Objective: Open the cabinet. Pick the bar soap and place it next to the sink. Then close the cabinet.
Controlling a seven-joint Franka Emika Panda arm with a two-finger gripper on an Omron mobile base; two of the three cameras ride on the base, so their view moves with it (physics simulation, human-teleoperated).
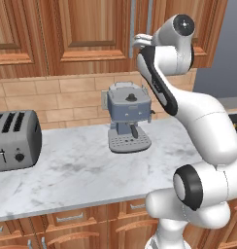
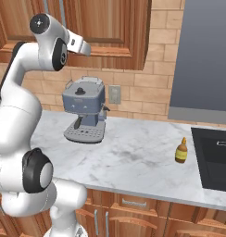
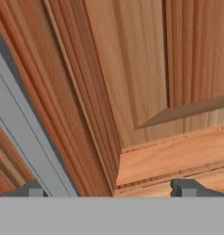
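Observation:
The cabinet (image 1: pixel 91 29) is a reddish-brown wall unit above the counter, and its raised-panel doors are shut. My gripper (image 3: pixel 109 188) is raised right in front of a door (image 3: pixel 146 82), jaws open with nothing between them. The long silver bar handle (image 3: pixel 26 133) runs just left of centre, close by the left fingertip (image 3: pixel 33 189). From the base cameras the hand (image 1: pixel 138 41) (image 2: pixel 82 46) sits at the lower edge of the cabinet (image 2: pixel 110 28). The dark sink (image 2: pixel 216 157) is sunk in the marble at the far right. The bar soap is hidden.
A blue-grey coffee machine (image 1: pixel 128 114) (image 2: pixel 84 109) stands on the marble counter (image 1: pixel 81 170) below the hand. A silver toaster (image 1: pixel 13 141) sits at the left. A small amber bottle (image 2: pixel 181 151) stands just left of the sink. Low drawers (image 2: pixel 128 203) run under the counter.

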